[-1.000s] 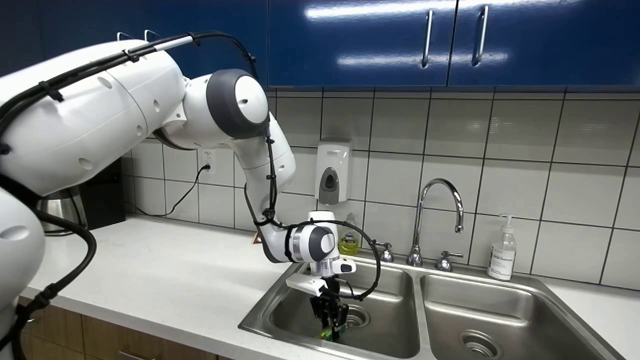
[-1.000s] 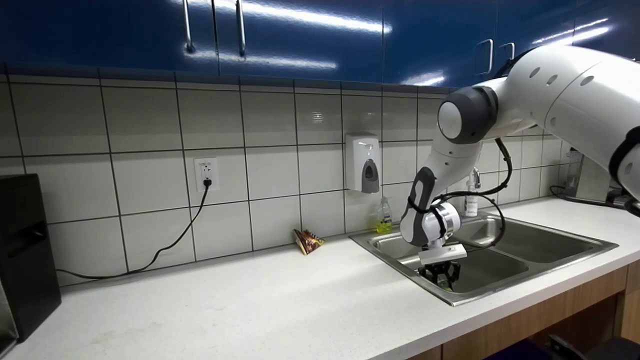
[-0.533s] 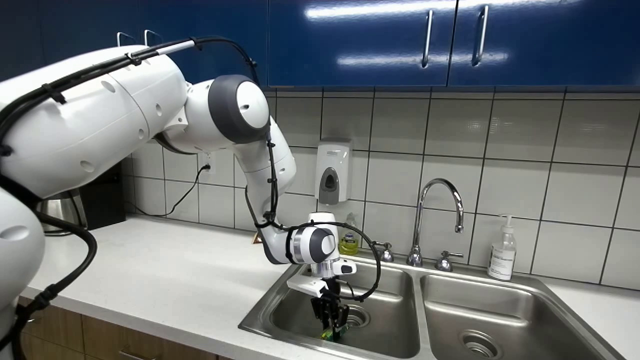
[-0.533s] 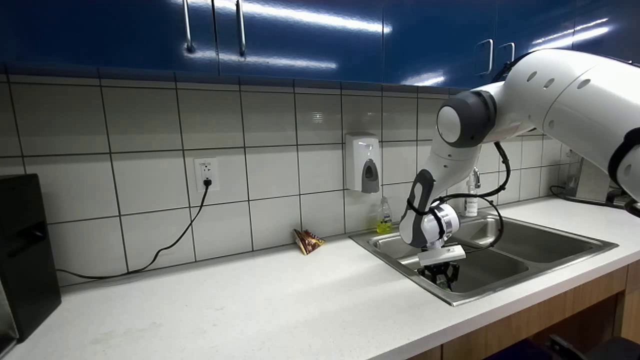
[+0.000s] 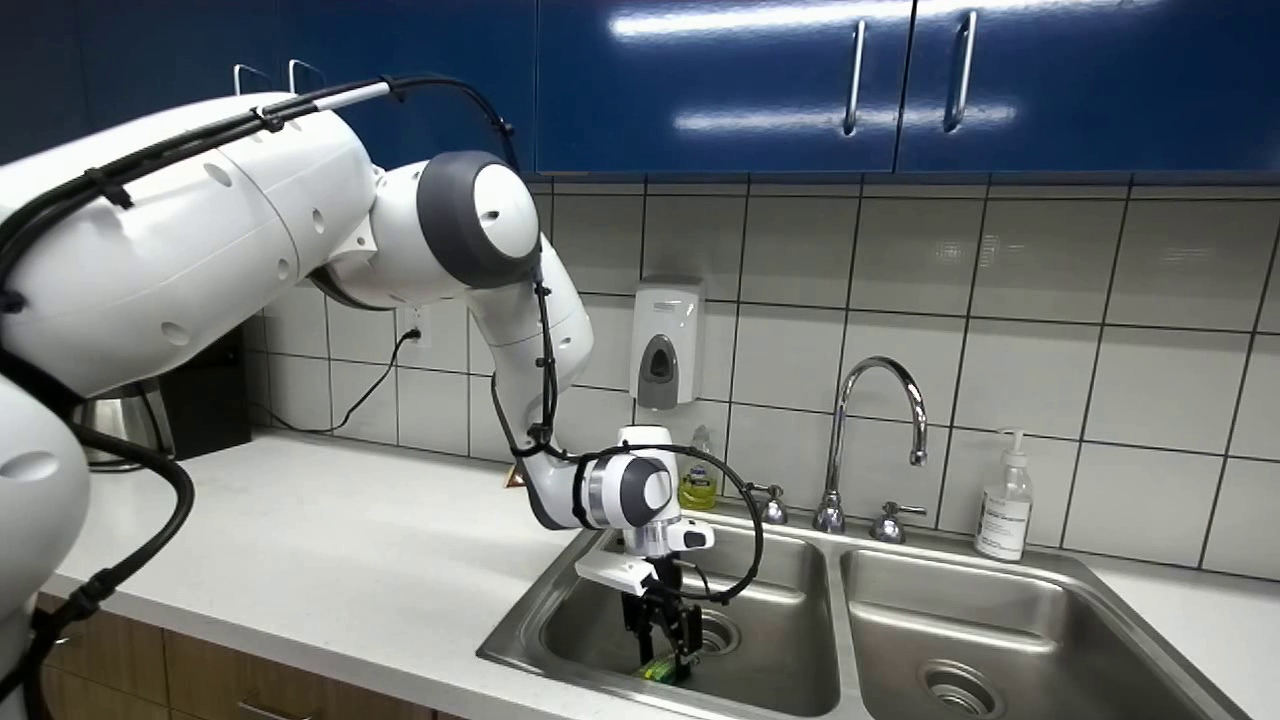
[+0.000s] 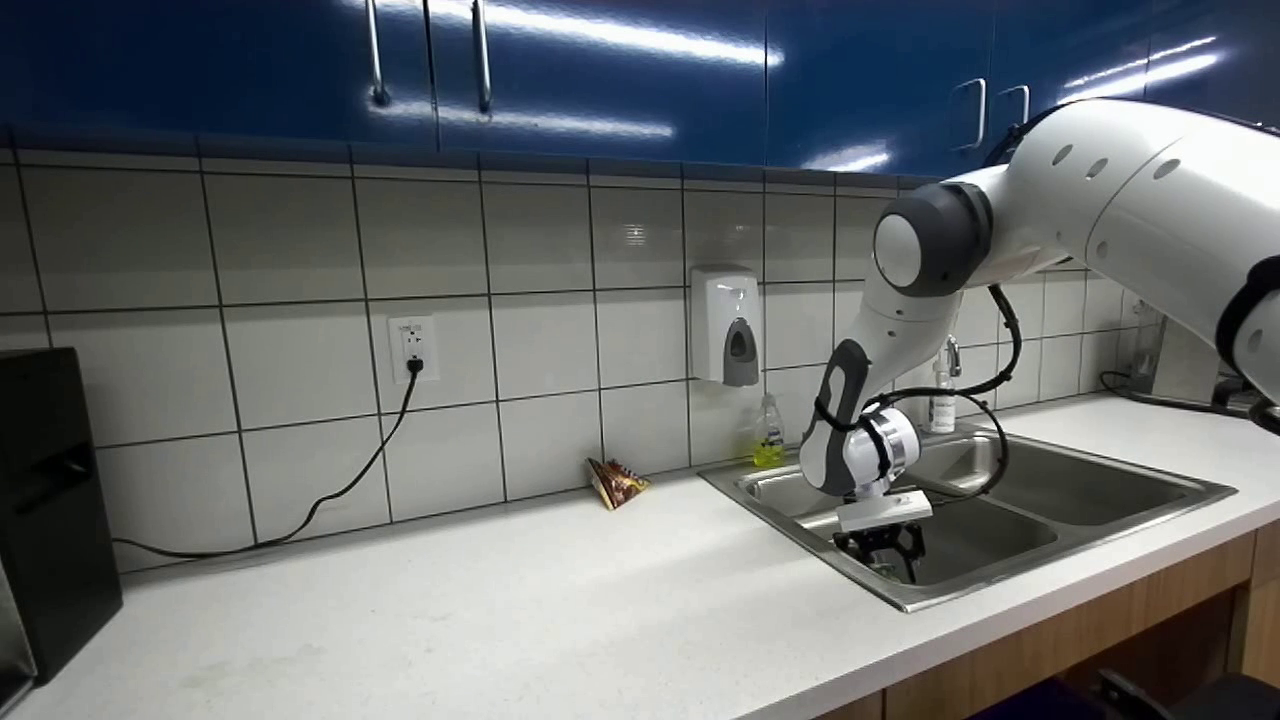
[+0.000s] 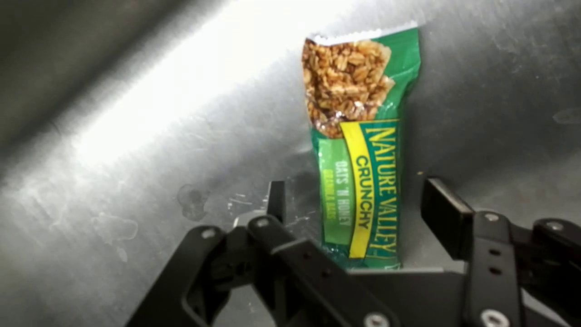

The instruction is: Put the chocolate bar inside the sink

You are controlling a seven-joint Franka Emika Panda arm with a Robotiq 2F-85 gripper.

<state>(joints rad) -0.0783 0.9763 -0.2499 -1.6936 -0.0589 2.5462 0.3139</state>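
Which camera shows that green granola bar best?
The wrist view: the granola bar shows large and nearly whole, lettering readable. Both exterior views show, at most, a small green-yellow patch near the claw.

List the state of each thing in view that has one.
Granola bar: wrapped, lying ungripped in the left basin.
Gripper: open, fingers either side of the bar.
Faucet: no water running.
Bottle of yellow liquid: upright, partly full.
Pump bottle: upright.
Blue cabinet doors: closed.
Wooden drawers: closed.
Power plug: in the wall outlet.
Small packet: sealed or opened, cannot tell.
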